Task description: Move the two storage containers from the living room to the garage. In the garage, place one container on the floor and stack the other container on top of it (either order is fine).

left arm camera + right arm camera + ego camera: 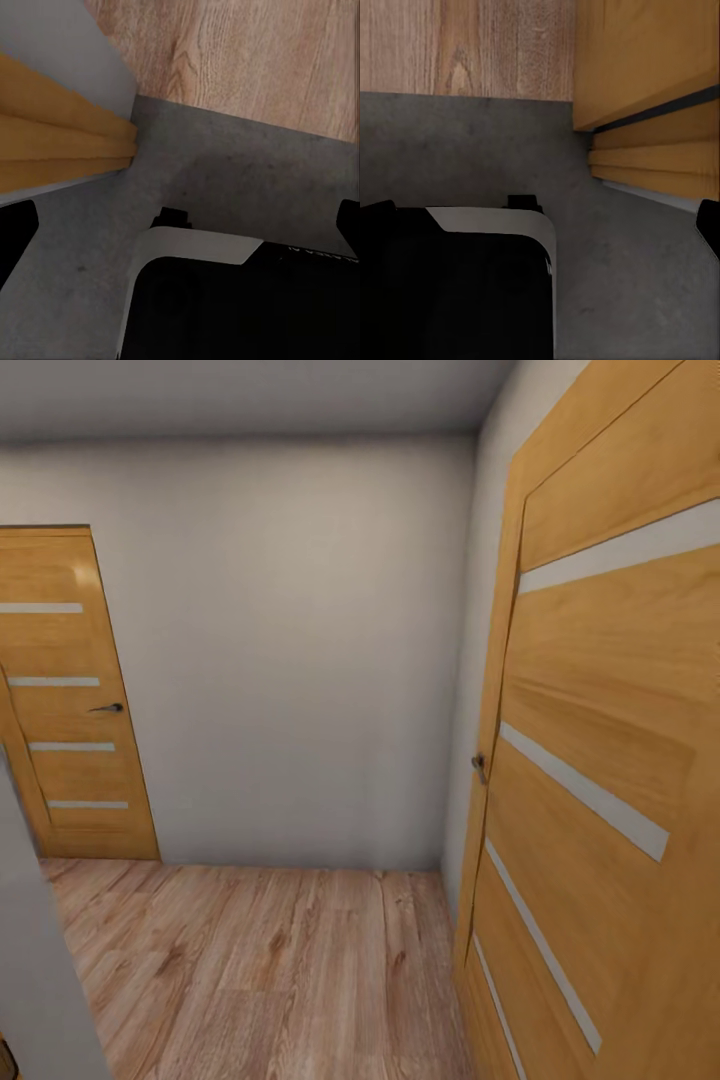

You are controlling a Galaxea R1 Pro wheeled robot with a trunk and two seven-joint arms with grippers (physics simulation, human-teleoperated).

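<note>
The two storage containers are out of view. The head view looks into a narrow hallway with a light wood-plank floor (pixel 270 970), not the living room. In the left wrist view my left gripper (pixel 180 229) is open with nothing between its fingers, over the dark grey concrete floor (pixel 247 165) of the garage, beside the line where the wood planks (pixel 255 52) begin. In the right wrist view my right gripper (pixel 544 221) is also open and empty above the same concrete floor (pixel 457 142). My own black and white base (pixel 225 300) lies under both.
A wooden panel door (pixel 600 760) stands close on the right, its handle (pixel 480 765) at mid height. Another wooden door (pixel 70 700) is shut at the far left. A grey wall (pixel 290 650) closes the hallway ahead. A wall corner (pixel 40 960) and door frame (pixel 52 135) flank me.
</note>
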